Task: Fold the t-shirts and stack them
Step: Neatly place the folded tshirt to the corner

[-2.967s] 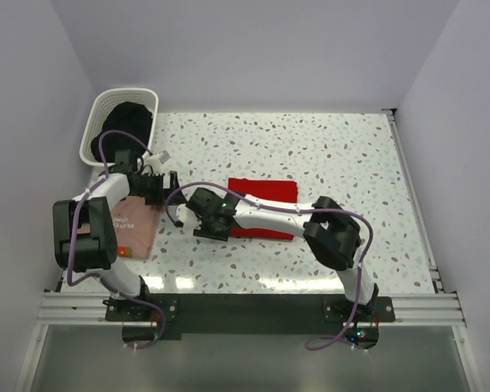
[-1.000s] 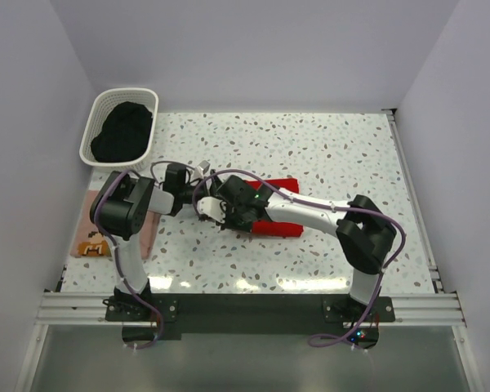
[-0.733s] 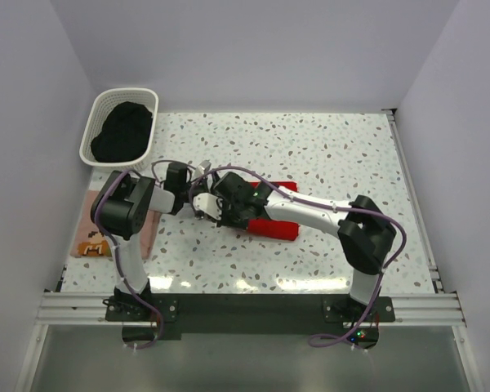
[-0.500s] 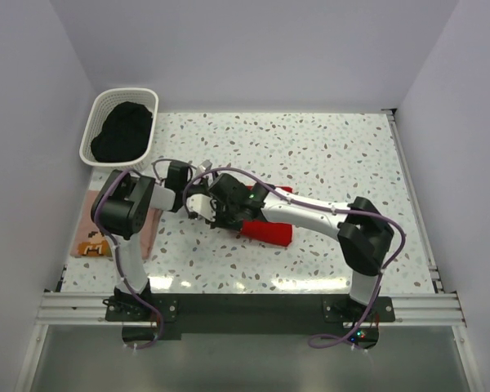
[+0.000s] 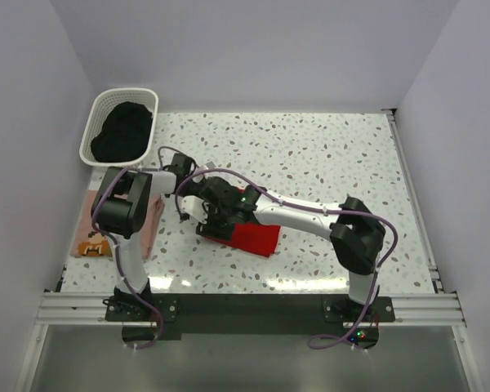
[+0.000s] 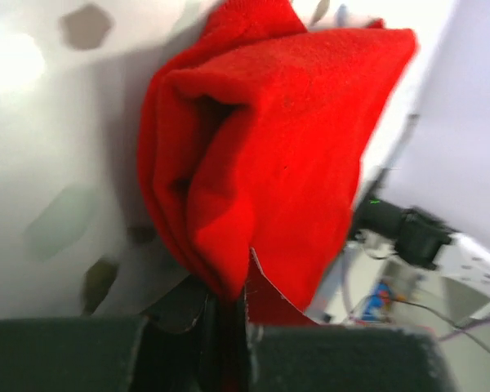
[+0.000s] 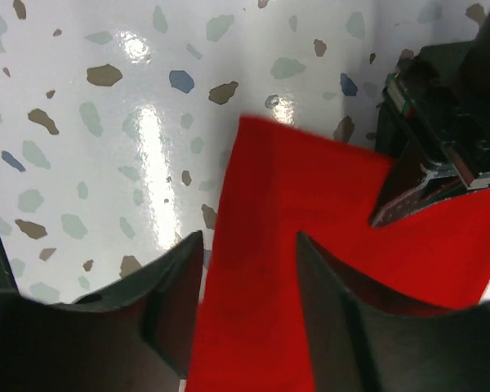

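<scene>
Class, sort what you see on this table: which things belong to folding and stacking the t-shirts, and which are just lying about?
Belong to the job:
red t-shirt
pink t-shirt

Lying about:
white basket
dark cloth inside it

Bright; glare on table (image 7: 143,131); left-wrist view blurred.
</scene>
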Robot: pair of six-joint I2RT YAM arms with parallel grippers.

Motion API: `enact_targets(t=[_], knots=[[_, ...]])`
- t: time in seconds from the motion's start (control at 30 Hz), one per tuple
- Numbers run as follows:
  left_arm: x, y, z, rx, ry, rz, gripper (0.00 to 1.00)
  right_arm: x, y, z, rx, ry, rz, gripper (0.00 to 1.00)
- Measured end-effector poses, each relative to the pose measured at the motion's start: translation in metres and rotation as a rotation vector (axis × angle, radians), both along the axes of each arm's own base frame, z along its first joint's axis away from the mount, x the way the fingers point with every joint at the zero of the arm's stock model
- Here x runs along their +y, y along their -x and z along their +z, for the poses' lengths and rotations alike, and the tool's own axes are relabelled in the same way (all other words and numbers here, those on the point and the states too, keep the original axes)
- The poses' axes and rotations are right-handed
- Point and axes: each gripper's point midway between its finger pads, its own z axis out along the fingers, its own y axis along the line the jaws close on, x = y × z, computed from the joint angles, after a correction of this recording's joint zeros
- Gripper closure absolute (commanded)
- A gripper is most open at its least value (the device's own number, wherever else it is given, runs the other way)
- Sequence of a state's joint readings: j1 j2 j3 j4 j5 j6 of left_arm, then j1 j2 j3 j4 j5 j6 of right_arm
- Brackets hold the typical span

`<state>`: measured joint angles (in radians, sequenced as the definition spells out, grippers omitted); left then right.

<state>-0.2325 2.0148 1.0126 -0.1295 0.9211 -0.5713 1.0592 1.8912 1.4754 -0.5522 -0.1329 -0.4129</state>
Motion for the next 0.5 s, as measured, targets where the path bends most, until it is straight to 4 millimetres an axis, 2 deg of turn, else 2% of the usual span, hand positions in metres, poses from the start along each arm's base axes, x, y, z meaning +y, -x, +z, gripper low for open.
enact_targets(t=[0.03, 0.07, 0.13, 0.3, 0.4, 0.5], knots=[[0.005, -0.001, 0.001, -0.018, -0.038, -0.014, 1.00, 0.000, 0.001, 0.001, 0.004, -0.002, -0.004, 0.37], [0.012, -0.002, 0.001, -0.034, -0.088, -0.026, 1.00, -0.001, 0.001, 0.002, 0.009, -0.004, -0.013, 0.21], [0.027, -0.006, 0.003, -0.075, -0.183, -0.051, 1.00, -0.004, 0.000, 0.007, 0.019, -0.012, -0.040, 0.02], [0.080, -0.007, 0.010, -0.146, -0.431, -0.112, 1.00, -0.023, -0.013, 0.039, 0.015, -0.070, -0.124, 0.01], [0.111, -0.007, 0.013, -0.160, -0.542, -0.141, 1.00, -0.045, -0.033, 0.062, 0.005, -0.118, -0.208, 0.01], [0.146, -0.001, 0.016, -0.148, -0.638, -0.150, 1.00, -0.071, -0.050, 0.073, -0.005, -0.139, -0.288, 0.01]])
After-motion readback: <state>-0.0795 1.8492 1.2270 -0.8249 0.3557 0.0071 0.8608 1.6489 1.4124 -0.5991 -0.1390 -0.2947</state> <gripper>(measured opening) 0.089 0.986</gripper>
